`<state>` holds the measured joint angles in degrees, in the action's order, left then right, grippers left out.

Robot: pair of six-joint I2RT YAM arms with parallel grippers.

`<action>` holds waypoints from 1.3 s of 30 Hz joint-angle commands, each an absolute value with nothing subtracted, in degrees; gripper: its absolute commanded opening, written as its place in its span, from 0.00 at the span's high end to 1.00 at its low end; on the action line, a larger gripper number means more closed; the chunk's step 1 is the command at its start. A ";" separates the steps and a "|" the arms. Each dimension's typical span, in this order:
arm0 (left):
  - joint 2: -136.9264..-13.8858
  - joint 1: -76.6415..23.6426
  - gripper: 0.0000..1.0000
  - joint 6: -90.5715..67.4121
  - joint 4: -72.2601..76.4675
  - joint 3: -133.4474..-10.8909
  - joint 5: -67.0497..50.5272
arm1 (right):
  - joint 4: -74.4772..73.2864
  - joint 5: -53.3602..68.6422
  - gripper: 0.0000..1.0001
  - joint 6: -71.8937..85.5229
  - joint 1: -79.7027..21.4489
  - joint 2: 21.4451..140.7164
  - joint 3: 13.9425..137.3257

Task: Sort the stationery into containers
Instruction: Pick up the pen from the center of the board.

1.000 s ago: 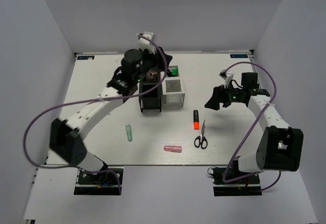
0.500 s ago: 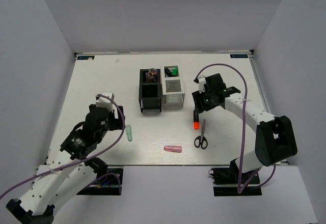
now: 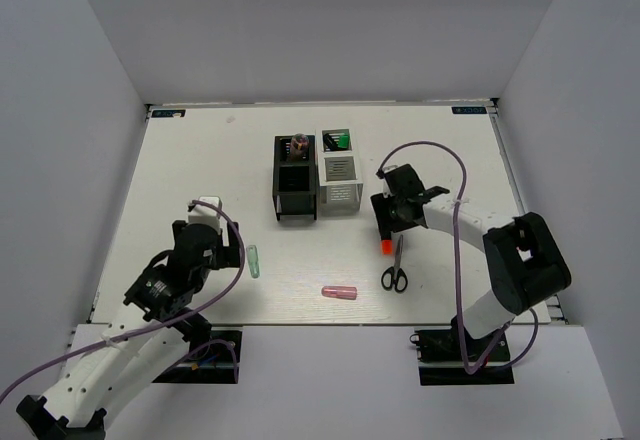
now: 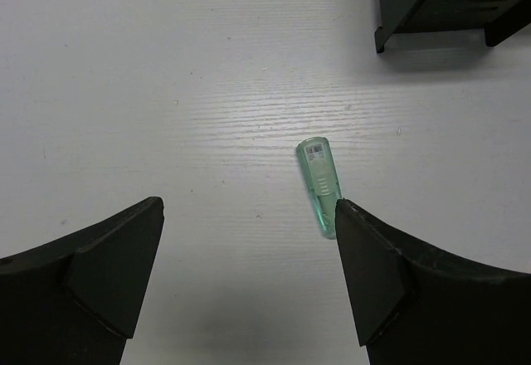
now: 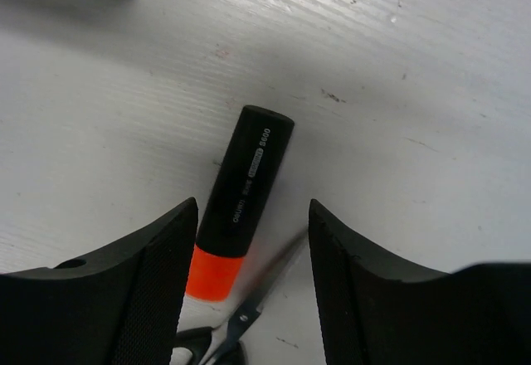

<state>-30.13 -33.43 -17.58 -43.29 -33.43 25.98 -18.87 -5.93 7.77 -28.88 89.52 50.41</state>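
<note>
A pale green tube [image 3: 253, 260] lies on the table left of centre. My left gripper [image 3: 228, 250] is open and empty just left of it. In the left wrist view the tube [image 4: 319, 184] lies by the tip of the right finger [image 4: 390, 274], not between the jaws. An orange-and-black highlighter [image 3: 384, 236] lies right of centre. My right gripper [image 3: 384, 218] is open low over it. In the right wrist view the highlighter [image 5: 245, 191] lies between the jaws, near the left finger [image 5: 158, 274]. Black-handled scissors [image 3: 394, 272] and a pink tube [image 3: 339, 292] lie nearby.
The black organiser [image 3: 295, 192] and the white organiser [image 3: 341, 182] stand side by side mid-table. A green highlighter [image 3: 338, 140] stands in the white one. The scissors' blades [image 5: 249, 315] lie right beside the orange highlighter.
My left arm has swung back from the organisers to the near left, beside the green tube. My right gripper has moved left and down over the orange highlighter.
</note>
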 commanded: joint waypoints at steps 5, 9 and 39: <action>-27.78 -33.22 0.05 -18.19 -42.45 -32.35 27.51 | -13.71 -4.22 0.41 12.04 -30.23 89.20 49.30; -28.12 -32.87 0.05 -18.37 -42.63 -32.34 27.25 | -17.05 -6.76 0.41 14.24 -30.49 94.28 52.12; -28.12 -30.15 0.05 -18.55 -41.22 -31.20 23.47 | -16.24 1.30 1.00 -10.54 -29.97 74.53 62.47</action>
